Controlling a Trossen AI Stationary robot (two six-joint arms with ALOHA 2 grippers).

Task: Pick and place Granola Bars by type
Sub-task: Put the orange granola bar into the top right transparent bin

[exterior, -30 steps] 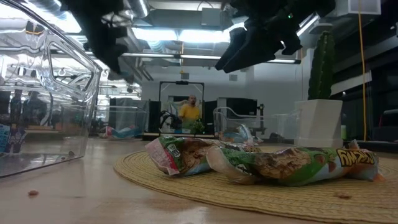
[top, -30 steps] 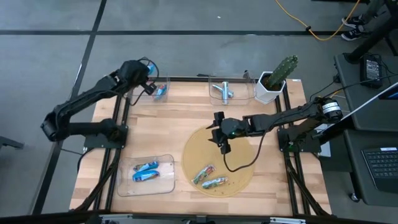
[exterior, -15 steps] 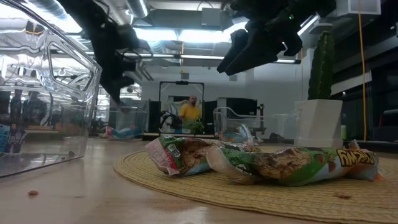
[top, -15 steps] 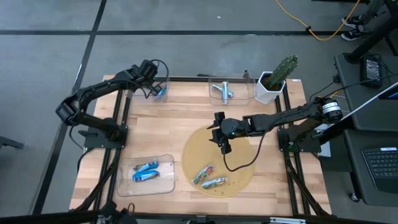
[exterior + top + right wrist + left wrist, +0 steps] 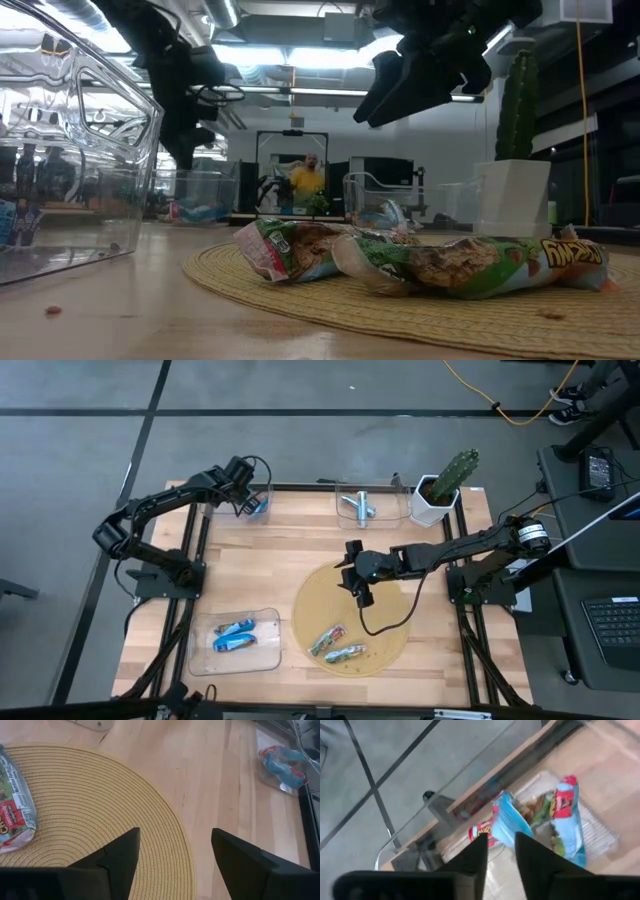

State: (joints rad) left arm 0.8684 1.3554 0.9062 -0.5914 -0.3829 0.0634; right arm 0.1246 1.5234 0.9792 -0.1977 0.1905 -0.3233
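Foil on the two green bars (image 5: 336,647) low on the mat (image 5: 385,645) looks light, crinkly and probably slippery, so I'd pinch mid-length with the gaping, empty right gripper (image 5: 362,598), while the left gripper (image 5: 245,507) at upper left sits slightly parted, grasping nothing.

We see a pale wooden table (image 5: 300,550) with smooth boards, a coarse woven straw mat (image 5: 385,645), clear glossy plastic trays (image 5: 200,650), shiny crinkled foil Granola Bars (image 5: 337,647), a matt white pot (image 5: 432,510)

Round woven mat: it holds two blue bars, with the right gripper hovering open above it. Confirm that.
Not quite. The high view shows the two bars on the round woven mat are green, not blue. The right gripper does hover open above it.
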